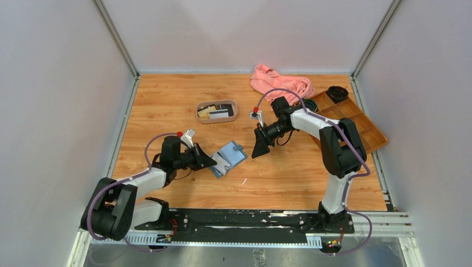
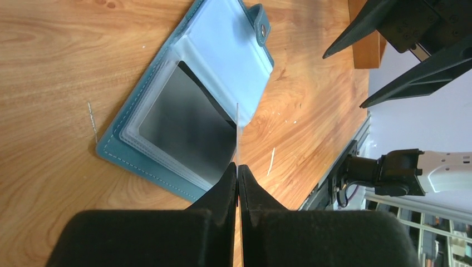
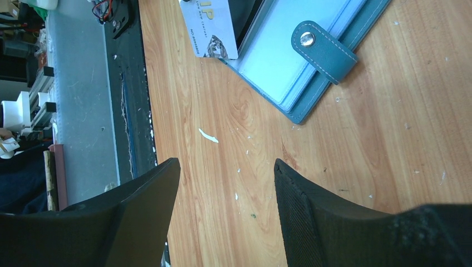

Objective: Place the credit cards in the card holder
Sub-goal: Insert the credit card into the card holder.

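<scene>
The teal-blue card holder [image 1: 232, 154] lies open on the table between the arms, its snap tab toward the right arm. In the left wrist view the card holder [image 2: 222, 50] shows clear sleeves with a black card [image 2: 183, 125] inside one. My left gripper [image 2: 237, 167] is shut on a thin white-grey card [image 2: 238, 136], seen edge-on, at the holder's near edge. The same card [image 3: 214, 28] shows in the right wrist view beside the card holder [image 3: 289, 61]. My right gripper [image 3: 227, 164] is open and empty, just right of the holder. More cards [image 1: 218, 113] lie in the oval tray.
The oval pinkish-rimmed tray [image 1: 198, 113] sits behind the holder. A pink cloth [image 1: 281, 83] lies at the back. A brown compartmented wooden box [image 1: 356, 122] stands at the right edge, with a black round object [image 1: 337, 92] at its far end.
</scene>
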Controlling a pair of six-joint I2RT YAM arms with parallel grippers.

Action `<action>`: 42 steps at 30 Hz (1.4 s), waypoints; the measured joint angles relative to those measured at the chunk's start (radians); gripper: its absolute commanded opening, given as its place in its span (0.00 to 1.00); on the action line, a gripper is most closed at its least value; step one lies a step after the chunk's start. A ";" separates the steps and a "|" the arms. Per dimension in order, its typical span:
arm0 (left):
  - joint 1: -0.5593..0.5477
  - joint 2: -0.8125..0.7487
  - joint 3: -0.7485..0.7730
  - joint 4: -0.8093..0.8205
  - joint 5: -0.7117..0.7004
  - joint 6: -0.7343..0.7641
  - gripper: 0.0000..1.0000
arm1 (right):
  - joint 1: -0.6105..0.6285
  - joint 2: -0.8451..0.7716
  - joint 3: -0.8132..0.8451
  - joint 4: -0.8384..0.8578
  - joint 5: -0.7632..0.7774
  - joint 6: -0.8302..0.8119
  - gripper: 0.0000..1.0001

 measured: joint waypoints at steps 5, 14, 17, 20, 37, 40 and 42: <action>0.004 0.032 0.010 0.000 0.015 0.012 0.00 | 0.000 0.000 0.000 0.000 0.006 0.002 0.66; 0.007 0.073 0.012 0.046 0.038 -0.014 0.00 | 0.000 0.000 0.000 0.001 0.013 0.002 0.66; 0.017 0.080 0.012 0.083 0.046 -0.035 0.00 | 0.000 0.000 0.000 0.002 0.013 0.002 0.66; 0.027 0.087 0.011 0.114 0.055 -0.051 0.00 | 0.000 0.000 0.000 0.002 0.013 0.002 0.66; 0.042 0.199 -0.006 0.228 0.062 -0.090 0.00 | 0.000 0.003 0.000 0.003 0.013 0.002 0.66; 0.042 0.203 -0.011 0.233 0.064 -0.099 0.00 | 0.000 0.006 0.000 0.003 0.013 0.002 0.66; 0.043 0.203 -0.016 0.235 0.066 -0.106 0.00 | 0.000 0.006 0.000 0.003 0.014 0.002 0.66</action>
